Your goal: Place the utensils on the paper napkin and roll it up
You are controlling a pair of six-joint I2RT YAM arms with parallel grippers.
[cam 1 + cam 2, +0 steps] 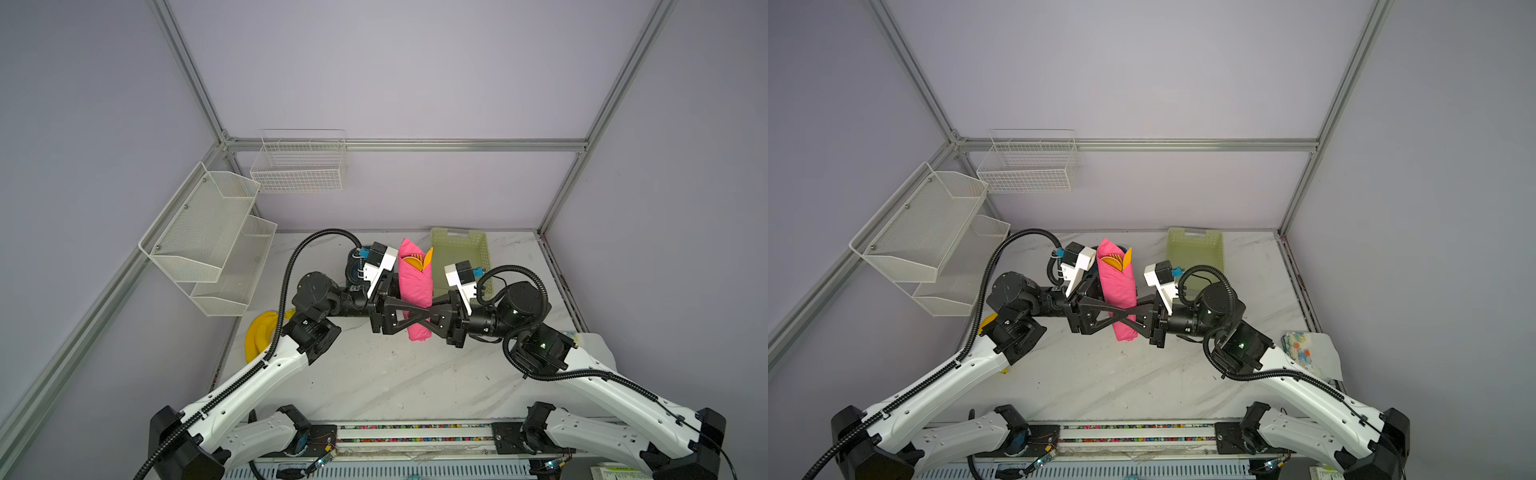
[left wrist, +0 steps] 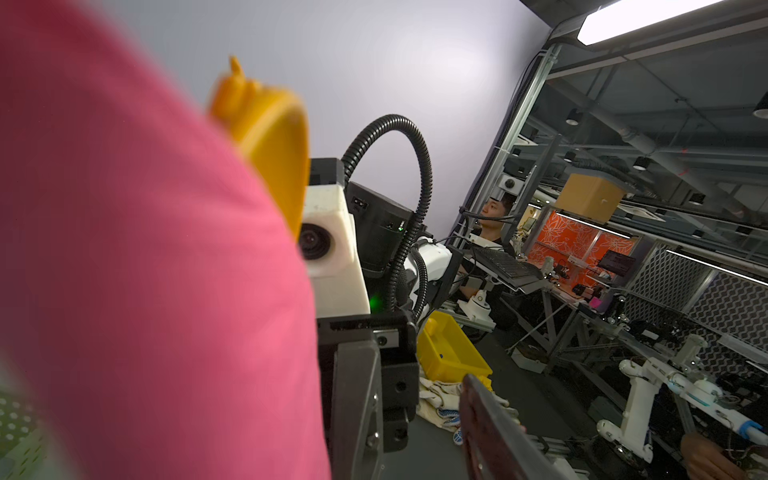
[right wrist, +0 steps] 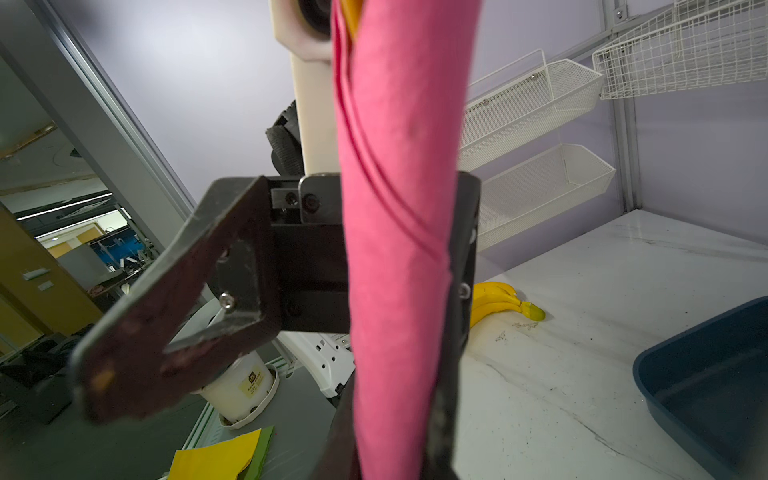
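Utensils [image 1: 417, 262] poke up; paper napkin [image 1: 415, 291] roll upright.

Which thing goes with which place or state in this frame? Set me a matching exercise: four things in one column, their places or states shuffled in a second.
Things
1. paper napkin
2. banana
3. green plastic basket
4. white wire basket

Places or states
A. hangs on the back wall
B. rolled around the orange utensils
C. lies at the left edge of the table
D. stands at the table's back right

Pairs: 1-B, 2-C, 3-D, 4-A.
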